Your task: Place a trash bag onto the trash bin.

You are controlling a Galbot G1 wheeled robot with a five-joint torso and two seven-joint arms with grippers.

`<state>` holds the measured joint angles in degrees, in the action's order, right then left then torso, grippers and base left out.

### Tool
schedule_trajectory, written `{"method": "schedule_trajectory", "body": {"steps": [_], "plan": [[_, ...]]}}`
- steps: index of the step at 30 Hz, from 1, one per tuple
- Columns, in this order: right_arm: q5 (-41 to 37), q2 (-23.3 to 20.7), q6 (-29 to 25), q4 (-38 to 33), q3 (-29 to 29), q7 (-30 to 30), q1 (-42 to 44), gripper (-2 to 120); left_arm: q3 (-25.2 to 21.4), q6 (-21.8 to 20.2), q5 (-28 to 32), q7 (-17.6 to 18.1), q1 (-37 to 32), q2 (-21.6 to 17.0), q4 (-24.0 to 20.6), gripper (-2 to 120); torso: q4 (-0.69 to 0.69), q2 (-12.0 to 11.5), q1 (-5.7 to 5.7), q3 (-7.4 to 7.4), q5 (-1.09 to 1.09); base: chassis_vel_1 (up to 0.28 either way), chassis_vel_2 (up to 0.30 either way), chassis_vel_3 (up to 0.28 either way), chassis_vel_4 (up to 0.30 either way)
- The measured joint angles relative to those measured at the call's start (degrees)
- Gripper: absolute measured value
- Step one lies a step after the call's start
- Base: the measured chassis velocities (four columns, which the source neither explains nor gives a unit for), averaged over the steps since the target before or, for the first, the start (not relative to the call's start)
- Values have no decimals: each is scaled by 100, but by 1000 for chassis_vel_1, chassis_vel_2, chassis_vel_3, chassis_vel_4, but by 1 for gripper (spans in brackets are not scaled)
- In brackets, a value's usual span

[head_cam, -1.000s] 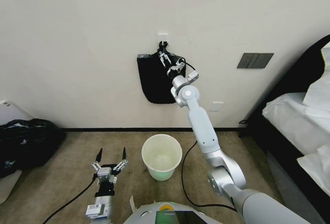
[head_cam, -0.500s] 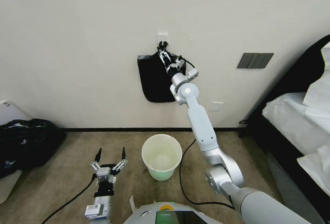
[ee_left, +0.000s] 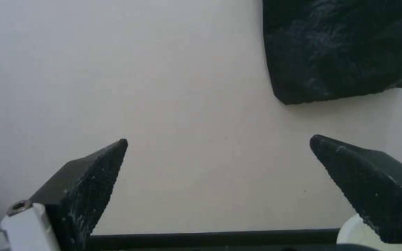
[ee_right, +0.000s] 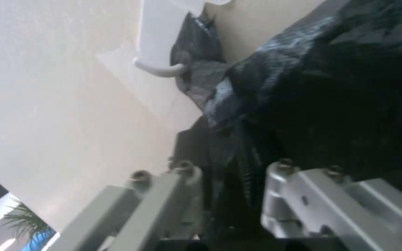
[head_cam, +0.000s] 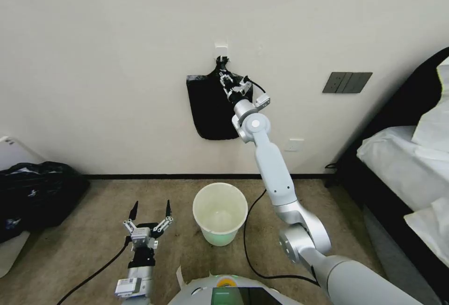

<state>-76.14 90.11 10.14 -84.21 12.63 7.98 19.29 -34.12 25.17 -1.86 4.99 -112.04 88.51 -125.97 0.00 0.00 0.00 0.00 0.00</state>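
The trash bag [head_cam: 210,108] hangs flat against the wall from a small white hook [head_cam: 221,54], its gathered neck looped over the hook and its body drooping below. The right arm reaches up and forward to it, and the right gripper [head_cam: 224,79] sits at the top of the bag, just under the hook. In the right wrist view the gripper's [ee_right: 229,164] fingers [ee_right: 187,153] are pressed close together with crinkled black plastic pinched between them, so it is clamped on the neck of the bag [ee_right: 331,83], close beside the hook [ee_right: 159,69].

The trash bin [head_cam: 220,213] stands upright on the carpet [head_cam: 84,249] near the wall, almost directly below the bag and well apart from it. A black cable [head_cam: 250,249] curves across the carpet just beside the bin on its right.

The left arm is low, in front of the robot's base, with the left gripper [head_cam: 151,210] pointing toward the wall just to the left of the bin and not touching it. Its two dark fingers are spread wide with nothing between them; the left wrist view shows the gripper [ee_left: 220,150] and those fingers [ee_left: 89,184] apart against the bare wall, with the bag's [ee_left: 340,52] lower end higher up.

A large bulging black bag [head_cam: 37,192] lies on the floor at far left, and a bed [head_cam: 407,155] with white bedding is at right.
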Motion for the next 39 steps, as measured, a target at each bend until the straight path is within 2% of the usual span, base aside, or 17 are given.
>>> {"method": "schedule_trajectory", "body": {"steps": [1,4,11,20,24,30,33,39], "plan": [[-12,-7,-1,5,7,4,13,7,0,0,2,2,-2,0,-9,100,0,0,0,0,0,0,0,0,0],[-33,-19,-4,10,16,12,39,0,0,0,9,6,-6,1,-34,100,0,0,0,0,0,0,0,0,0],[-27,-77,-6,-172,-46,16,193,0,6,0,11,11,-8,4,-64,100,0,0,0,0,0,0,0,0,0],[290,-409,-5,-941,-358,8,633,0,25,0,11,13,8,-1,-80,100,0,0,0,-1,0,0,0,0,0],[678,-721,17,-1626,-636,-2,1277,0,78,-7,9,15,37,-5,-85,100,0,0,0,-1,0,0,0,0,0],[925,-857,30,-2005,-754,-6,1741,0,89,-18,8,21,50,-8,-91,100,0,0,0,-1,0,0,0,0,0],[1346,-1157,42,-2615,-948,-50,2418,0,89,-23,10,34,58,-33,-104,100,0,0,-1,-1,1,0,0,0,0],[1593,-1319,44,-2891,-1026,-120,2780,0,99,-36,15,39,94,-65,-104,100,-1,0,-1,-1,0,0,0,0,0]]}}
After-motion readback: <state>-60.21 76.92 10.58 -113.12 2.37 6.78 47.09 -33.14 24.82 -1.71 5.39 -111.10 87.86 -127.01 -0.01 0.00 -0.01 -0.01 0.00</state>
